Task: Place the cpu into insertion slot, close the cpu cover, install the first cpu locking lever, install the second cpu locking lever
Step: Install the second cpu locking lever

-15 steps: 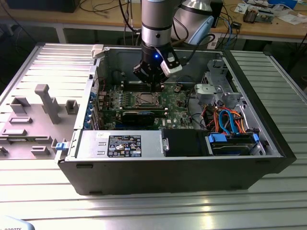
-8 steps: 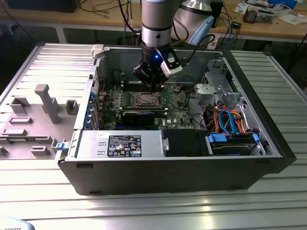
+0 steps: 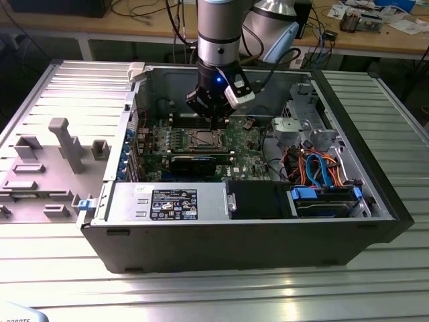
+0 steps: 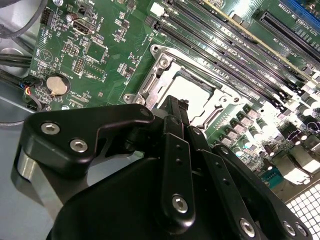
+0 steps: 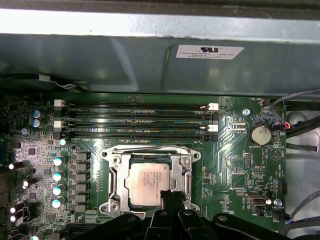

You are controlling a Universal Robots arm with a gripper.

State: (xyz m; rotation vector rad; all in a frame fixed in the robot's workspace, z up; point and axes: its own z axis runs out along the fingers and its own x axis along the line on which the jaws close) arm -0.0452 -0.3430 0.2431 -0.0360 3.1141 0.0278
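Note:
The cpu (image 5: 150, 181), a dull silver square, lies in the insertion slot (image 3: 201, 139) on the green motherboard. The cpu cover (image 5: 116, 175), a silver frame with a square window, lies flat around the chip, and a thin lever rod (image 5: 145, 148) runs along one side of it. My gripper (image 5: 172, 197) hangs just above the socket's edge beside the chip, its black fingers pressed together with nothing between them. In the second wrist view the gripper (image 4: 176, 106) tip hides part of the cover, and the cpu (image 4: 195, 95) shines beyond it. From outside, my gripper (image 3: 214, 123) reaches down into the open case.
Long memory slots (image 5: 135, 120) run between the socket and the case wall (image 5: 150, 65). A black graphics card (image 3: 194, 162) lies in front of the socket. Drive cage and coloured cables (image 3: 322, 168) fill the exterior view's right; a grey fixture plate (image 3: 53, 154) sits outside on the left.

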